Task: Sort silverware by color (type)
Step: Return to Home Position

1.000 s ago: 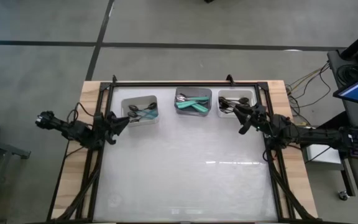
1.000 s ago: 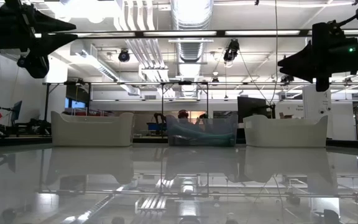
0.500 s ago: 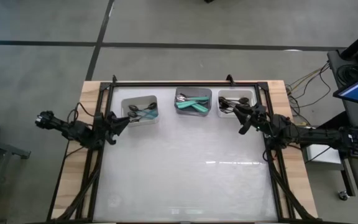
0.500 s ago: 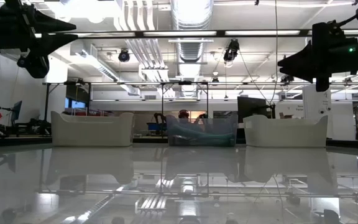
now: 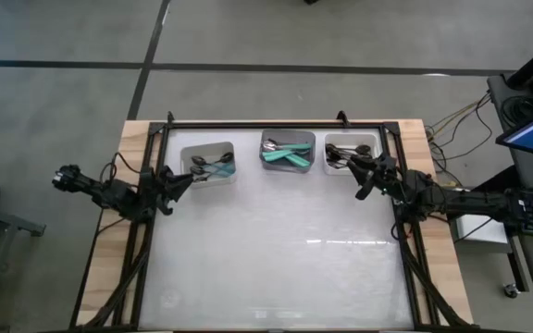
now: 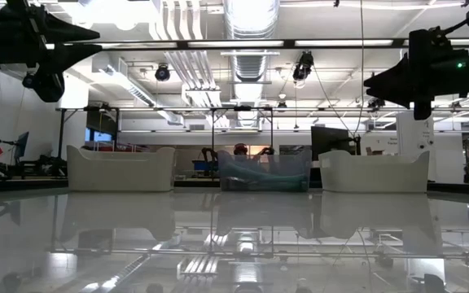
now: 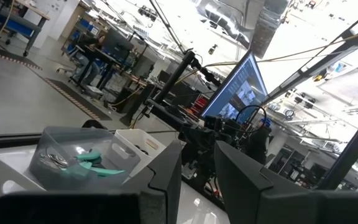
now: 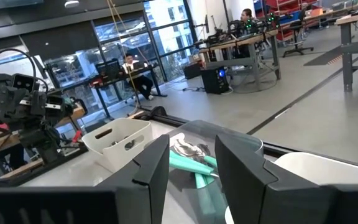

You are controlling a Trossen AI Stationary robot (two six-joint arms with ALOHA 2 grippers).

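We see the left gripper [image 5: 185,178] hanging at the left edge of the glossy white tabletop [image 5: 276,264], just below the left white rectangular plastic bin [image 5: 209,145]. Its own camera shows its two dark fingers [image 7: 166,180] a narrow gap apart with nothing between them. The right gripper [image 5: 363,178] hangs at the right edge, just below the right white rectangular plastic bin [image 5: 352,138]. Its fingers [image 8: 151,171] likewise stand slightly apart and empty.

All the silverware we can find lies in the three bins lined up across the upper middle of the overhead frame. The teal-handled spoons [image 5: 285,155] are piled in the middle translucent grey rectangular bin [image 5: 290,135], with a few shiny silver spoons [image 8: 185,149] beside them. The black spoons [image 5: 340,159] lie in the right bin. The left bin holds a tangle of dark-headed spoons [image 5: 207,168] with bluish handles that we cannot sort out further.

In the low frame both grippers are dark shapes in the upper corners, above the row of bins.
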